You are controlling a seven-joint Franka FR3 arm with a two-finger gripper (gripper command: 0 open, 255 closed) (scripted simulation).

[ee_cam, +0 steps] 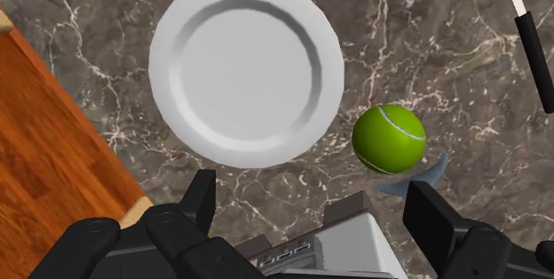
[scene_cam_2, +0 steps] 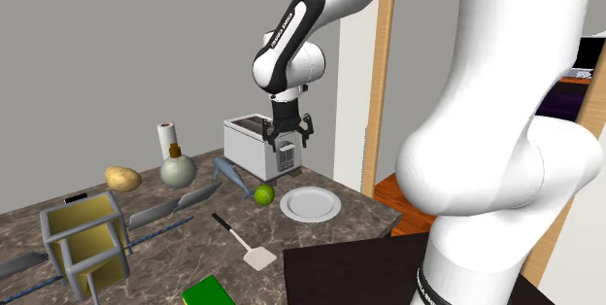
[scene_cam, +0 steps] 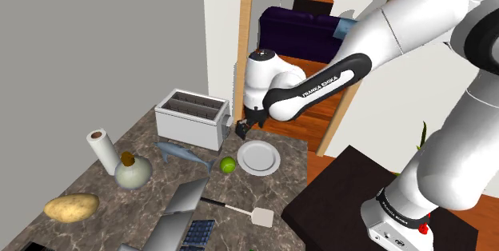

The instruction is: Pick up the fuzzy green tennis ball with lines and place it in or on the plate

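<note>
Green and spherical, the tennis ball (scene_cam: 228, 164) lies on the dark veined countertop (scene_cam: 240, 185). It sits just beside the plate (scene_cam: 258, 158), on that plate's left in the shoulder view, and clear of its rim.

Progress: nil. The ball is not grasped and the plate is bare.

The gripper (scene_cam: 246, 128) hangs above the counter between the white toaster (scene_cam: 189, 117) and the plate. Its fingers are spread apart with nothing between them.

Outstanding: descent to the ball, grasp, lift, transfer, release.

Ball: white curved seam line; the surface appears smooth, with no evident fuzz.

Plate: white, circular, shallow, raised rim.

Counter: flat, marbled, stone-like.
</note>
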